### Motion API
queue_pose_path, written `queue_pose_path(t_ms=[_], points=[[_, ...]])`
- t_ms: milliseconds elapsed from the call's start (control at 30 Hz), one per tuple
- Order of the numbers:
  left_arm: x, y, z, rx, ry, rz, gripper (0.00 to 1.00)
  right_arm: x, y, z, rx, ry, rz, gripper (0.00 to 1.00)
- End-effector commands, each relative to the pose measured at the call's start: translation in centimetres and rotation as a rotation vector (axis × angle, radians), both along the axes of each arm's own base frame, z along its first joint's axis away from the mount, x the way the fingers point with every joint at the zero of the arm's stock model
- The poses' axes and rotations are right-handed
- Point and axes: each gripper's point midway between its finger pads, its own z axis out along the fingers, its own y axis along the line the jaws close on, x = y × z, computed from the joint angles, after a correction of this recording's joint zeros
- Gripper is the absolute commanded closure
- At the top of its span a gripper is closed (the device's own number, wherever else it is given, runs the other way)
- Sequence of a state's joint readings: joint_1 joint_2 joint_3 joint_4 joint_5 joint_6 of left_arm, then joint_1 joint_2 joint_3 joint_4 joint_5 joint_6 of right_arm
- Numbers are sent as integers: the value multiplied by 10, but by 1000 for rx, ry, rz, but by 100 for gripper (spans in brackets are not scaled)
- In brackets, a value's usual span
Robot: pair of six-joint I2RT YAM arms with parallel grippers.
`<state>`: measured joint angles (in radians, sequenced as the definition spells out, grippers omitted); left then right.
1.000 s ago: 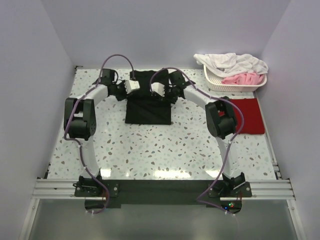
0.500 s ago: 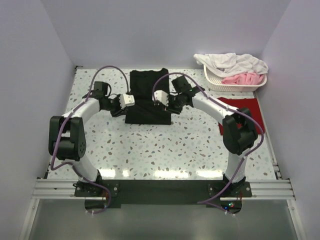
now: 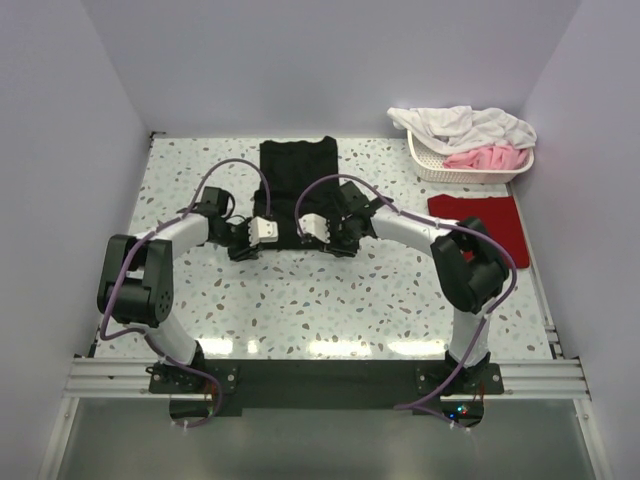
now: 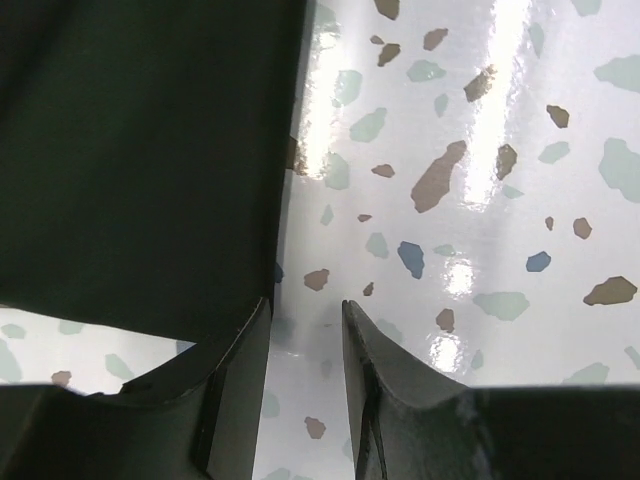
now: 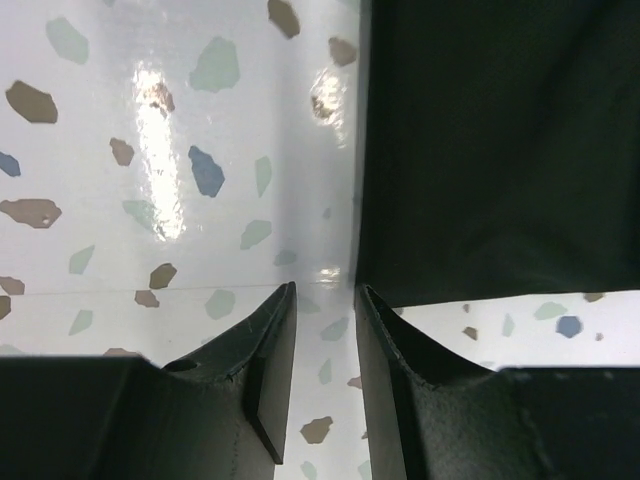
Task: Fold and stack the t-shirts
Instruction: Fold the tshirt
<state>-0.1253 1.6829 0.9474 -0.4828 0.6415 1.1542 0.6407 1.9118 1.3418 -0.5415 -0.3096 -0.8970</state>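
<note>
The black t-shirt (image 3: 296, 168) lies flat at the back middle of the table as a long rectangle. My left gripper (image 3: 258, 240) is at its near left corner and my right gripper (image 3: 328, 240) at its near right corner. In the left wrist view the left gripper (image 4: 305, 305) is open with only table between the jaws, and the black cloth (image 4: 140, 150) lies just left of it. In the right wrist view the right gripper (image 5: 325, 290) is open and empty, with the black cloth (image 5: 500, 140) just right of it. The dark red t-shirt (image 3: 482, 228) lies folded at the right.
A white basket (image 3: 432, 165) holding white and pink clothes stands at the back right, behind the red shirt. Grey walls close in the speckled table (image 3: 330, 300) on the left, back and right.
Both arms have drawn back from about the middle of the black shirt to its near edge. The far part of the shirt now shows, lying flat.
</note>
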Motion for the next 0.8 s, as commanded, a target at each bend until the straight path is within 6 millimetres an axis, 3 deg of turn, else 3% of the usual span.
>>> queue_pose_path(t_ms=[0, 233, 367, 433, 467, 533, 700, 767], points=[[3, -3, 5, 13, -76, -51, 60, 5, -5, -16, -31, -36, -25, 66], [11, -3, -7, 45, -90, -45, 60, 15, -5, -30, -53, -83, -42, 66], [14, 0, -8, 59, -106, -47, 63, 15, -8, -30, -57, -96, -39, 75], [15, 1, -9, 65, -112, -38, 67, 14, -9, -31, -57, -100, -34, 83], [15, 1, -10, 65, -112, -37, 69, 14, -8, -29, -53, -99, -37, 93], [18, 0, -9, 69, -122, -25, 77, 15, -8, -29, -55, -100, -40, 100], [21, -3, -3, 57, -148, -21, 100, 16, -8, -21, -43, -110, -39, 100], [22, -4, 5, 49, -164, -26, 100, 15, -8, -17, -41, -111, -39, 100]])
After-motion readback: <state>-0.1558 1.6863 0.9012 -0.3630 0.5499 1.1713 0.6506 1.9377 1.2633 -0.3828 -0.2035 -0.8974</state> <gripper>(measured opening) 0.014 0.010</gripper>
